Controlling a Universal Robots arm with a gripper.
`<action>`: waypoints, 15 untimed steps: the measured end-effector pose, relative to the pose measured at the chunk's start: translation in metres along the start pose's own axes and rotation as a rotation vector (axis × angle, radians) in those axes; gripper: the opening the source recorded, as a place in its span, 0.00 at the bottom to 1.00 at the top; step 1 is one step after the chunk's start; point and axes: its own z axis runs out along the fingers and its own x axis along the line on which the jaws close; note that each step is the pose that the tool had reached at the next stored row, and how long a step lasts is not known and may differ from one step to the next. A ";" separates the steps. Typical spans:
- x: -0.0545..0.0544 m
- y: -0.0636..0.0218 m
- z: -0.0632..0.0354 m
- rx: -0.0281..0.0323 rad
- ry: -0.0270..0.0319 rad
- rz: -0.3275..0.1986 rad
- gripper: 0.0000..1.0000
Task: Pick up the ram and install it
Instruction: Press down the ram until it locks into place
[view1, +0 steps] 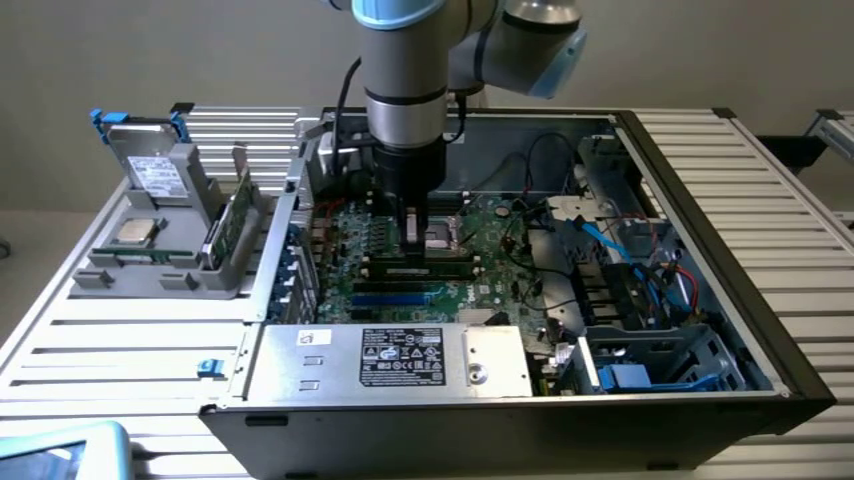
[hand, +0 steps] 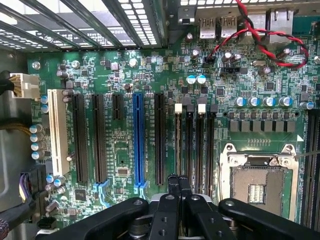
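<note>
While pincer (hand: 178, 186) sits closed over motherboard (hand: 150, 75) slots, ram (view1: 227, 228) upright in rack (view1: 160, 275), well apart.

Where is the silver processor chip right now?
The processor chip sits in the grey holder outside the computer case, on the exterior view's left, just in front of the upright drive.

Computer-assembly lab; opened PC case (view1: 787, 370)

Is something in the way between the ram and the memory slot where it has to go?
Nothing visible does. The shut claw sits right on the memory slots, where a thin ram edge seems already in one slot. The red and black wires lie well aside.
</note>
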 end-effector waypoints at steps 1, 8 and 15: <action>0.000 0.0001 0.0003 0.0000 0.0003 0.000 0.11; 0.000 0.0004 0.0007 0.0001 0.0040 0.000 0.11; 0.000 0.0005 -0.0009 0.0005 0.0049 0.000 0.11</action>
